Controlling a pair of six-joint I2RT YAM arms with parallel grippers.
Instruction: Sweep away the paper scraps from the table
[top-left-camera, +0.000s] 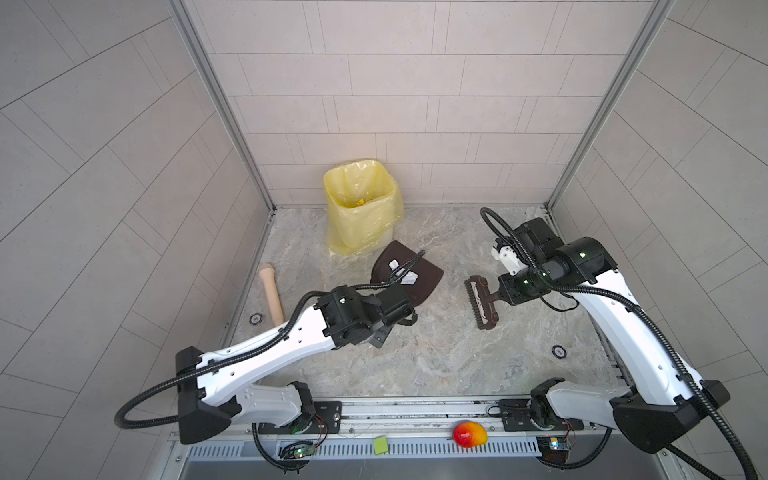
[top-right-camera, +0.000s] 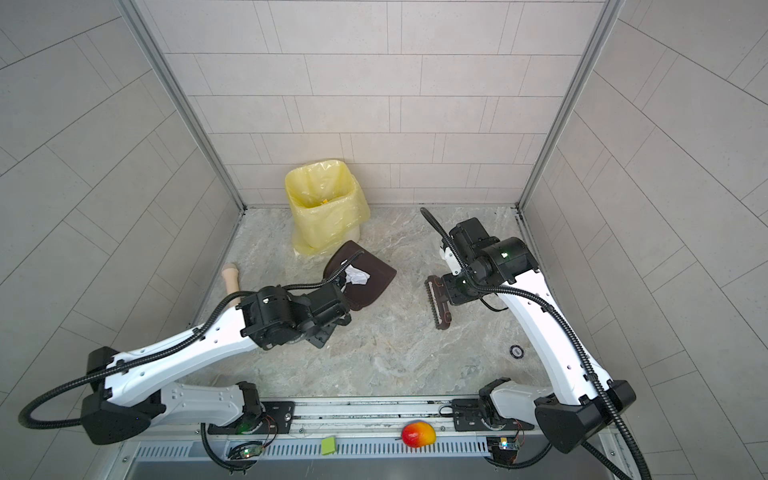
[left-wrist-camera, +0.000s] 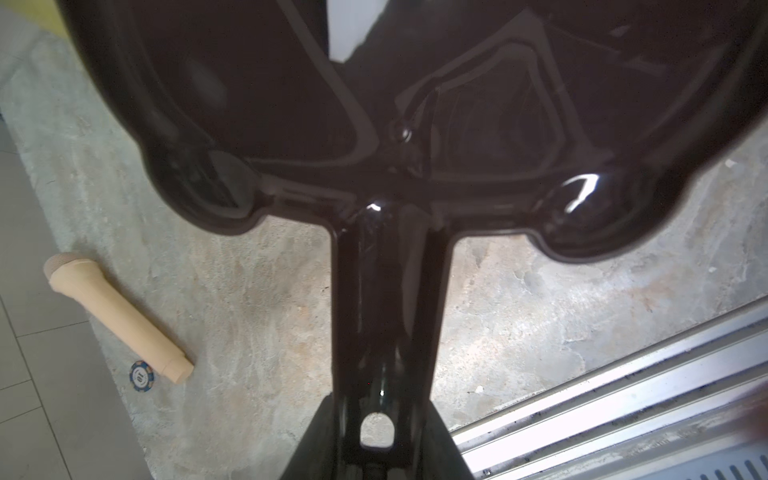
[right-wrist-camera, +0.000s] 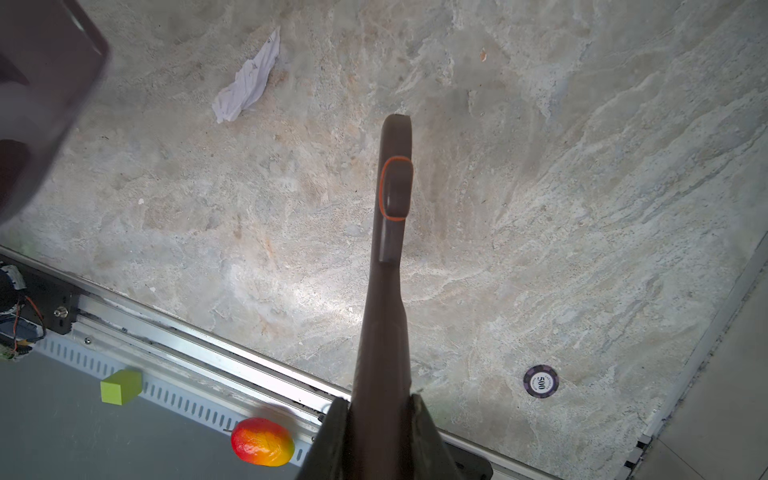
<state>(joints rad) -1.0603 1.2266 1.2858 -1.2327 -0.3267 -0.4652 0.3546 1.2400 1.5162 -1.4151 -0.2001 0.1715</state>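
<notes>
My left gripper (left-wrist-camera: 376, 449) is shut on the handle of a dark brown dustpan (top-left-camera: 424, 282), held tilted above the table (top-left-camera: 436, 365) beside the yellow-bagged bin (top-left-camera: 332, 183). White paper scraps (top-left-camera: 409, 277) (top-right-camera: 357, 276) lie in the pan. In the left wrist view the pan fills most of the picture. My right gripper (right-wrist-camera: 382, 419) is shut on a brown brush (top-left-camera: 482, 305) (right-wrist-camera: 392, 208), its bristle head low over the table right of the pan. One white paper scrap (right-wrist-camera: 245, 87) lies on the table in the right wrist view; the top views hide it.
A beige microphone lies along the left edge with a poker chip (top-left-camera: 255, 319) beside it. Another chip (top-left-camera: 559, 351) sits near the right edge. On the front rail rest a mango (top-left-camera: 469, 434) and a lime-green block (top-left-camera: 380, 445).
</notes>
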